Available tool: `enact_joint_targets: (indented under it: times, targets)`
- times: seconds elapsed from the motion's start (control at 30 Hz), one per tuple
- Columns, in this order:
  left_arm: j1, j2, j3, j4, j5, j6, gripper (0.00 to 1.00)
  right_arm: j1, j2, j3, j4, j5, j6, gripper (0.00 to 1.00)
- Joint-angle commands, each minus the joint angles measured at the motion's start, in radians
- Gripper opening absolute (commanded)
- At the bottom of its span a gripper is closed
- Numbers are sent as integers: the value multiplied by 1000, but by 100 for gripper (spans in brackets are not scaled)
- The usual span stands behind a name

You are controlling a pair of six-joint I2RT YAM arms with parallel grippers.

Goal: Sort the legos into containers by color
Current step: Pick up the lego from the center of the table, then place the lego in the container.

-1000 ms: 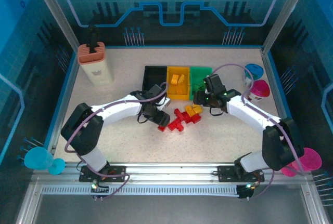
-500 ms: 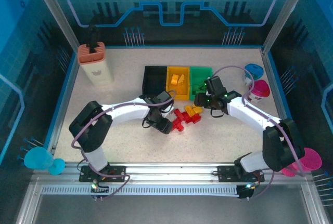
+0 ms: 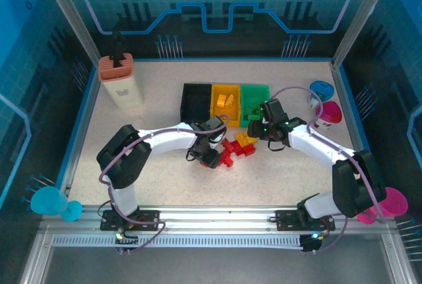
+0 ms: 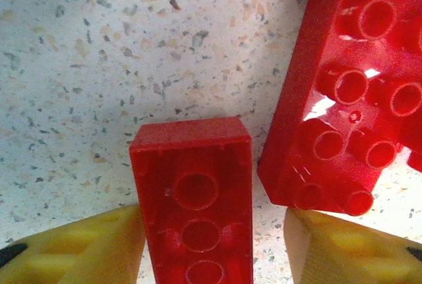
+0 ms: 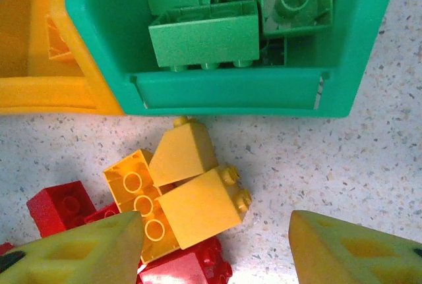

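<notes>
While the left tool [image 4: 214, 234] is standing spread around a red brick [image 4: 191, 192] lying hollow side up on the desk [image 4: 79, 66], a gap is showing at its right finger, so it is not pinching yet. It is probably wisest to be closing squarely on the long sides, clear of the larger red block [image 4: 343, 99] just beside it. The right tool [image 5: 214, 241] is hanging spread over yellow bricks [image 5: 191, 198] near the green bin [image 5: 224, 93].
</notes>
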Motion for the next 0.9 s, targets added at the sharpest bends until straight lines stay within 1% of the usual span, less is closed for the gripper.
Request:
enact_joint_targets:
  times: [0.0, 0.07, 0.13, 0.23, 0.33, 0.43, 0.6, 0.67, 0.73, 0.87]
  targets:
    - [-4, 10, 15, -43, -30, -19, 53, -18, -15, -14, 21, -9, 14, 61]
    - [-4, 7, 17, -46, -49, -19, 45, -20, -15, -17, 23, -10, 16, 61]
    - [-3, 0, 20, -48, -58, -19, 41, -21, -19, -20, 25, -11, 16, 61]
    - [8, -30, 22, -48, -74, -19, 38, -24, -29, -26, 24, -11, 14, 61]
    - [39, -94, 26, -41, -67, -16, 38, -30, -41, -34, 23, -11, 12, 61]
    - [91, -168, 39, -29, -50, -15, 37, -32, -52, -40, 20, -14, 12, 61]
    - [217, -242, 80, 23, -21, -25, 35, -31, -61, -60, 33, -38, 31, 60]
    - [266, -232, 113, 43, -15, -28, 35, -25, -62, -70, 40, -47, 37, 61]
    - [310, -188, 168, 39, -28, -22, 35, -18, -65, -80, 42, -53, 40, 60]
    - [368, -90, 264, 47, -34, -21, 34, -1, -83, -99, 35, -50, 46, 60]
